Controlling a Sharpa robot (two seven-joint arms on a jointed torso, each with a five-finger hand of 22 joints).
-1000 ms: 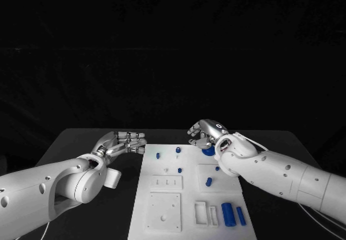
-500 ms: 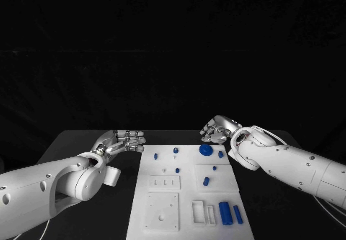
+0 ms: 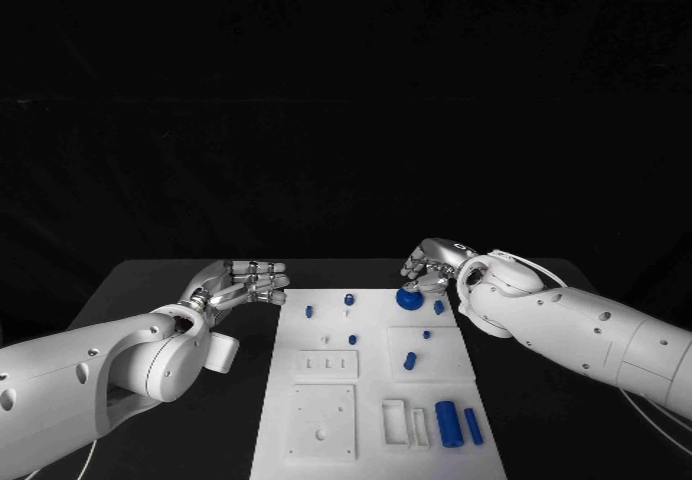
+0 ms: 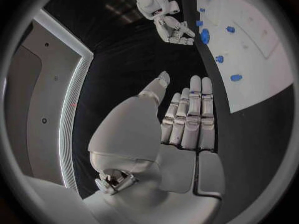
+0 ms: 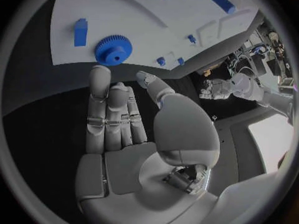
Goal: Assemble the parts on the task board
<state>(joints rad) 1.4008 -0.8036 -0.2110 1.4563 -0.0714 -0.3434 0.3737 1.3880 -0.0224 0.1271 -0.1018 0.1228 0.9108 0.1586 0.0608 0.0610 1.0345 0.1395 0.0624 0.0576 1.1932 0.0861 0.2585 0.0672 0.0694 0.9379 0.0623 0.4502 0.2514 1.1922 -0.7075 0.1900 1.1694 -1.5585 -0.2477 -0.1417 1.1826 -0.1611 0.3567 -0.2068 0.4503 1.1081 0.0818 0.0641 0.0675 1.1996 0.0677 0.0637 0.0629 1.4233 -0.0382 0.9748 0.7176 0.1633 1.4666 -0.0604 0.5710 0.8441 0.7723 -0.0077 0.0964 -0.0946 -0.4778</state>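
Observation:
The white task board [image 3: 325, 400] lies in the middle of the table, with small blue pegs [image 3: 349, 299] standing in its far part. A blue gear [image 3: 411, 298] sits on the board's far right corner. My right hand [image 3: 434, 262] hovers just behind and to the right of it. In the right wrist view, this hand [image 5: 124, 124] has bent, empty fingers, and their tips [image 5: 99, 70] stop just short of the gear [image 5: 112, 49]. My left hand [image 3: 248, 282] floats off the board's far left corner. Its fingers [image 4: 193, 109] are stretched out and hold nothing.
A thick blue cylinder [image 3: 447, 423] and a slim blue bar [image 3: 473, 426] lie at the board's near right, beside white slotted blocks [image 3: 404, 423]. Another peg [image 3: 410, 361] stands mid-board. Bare black table [image 3: 173, 290] lies on both sides of the board.
My right hand has moved away from the blue gear, which now sits uncovered on the board, and has drawn back slightly to the right. My left hand has barely moved.

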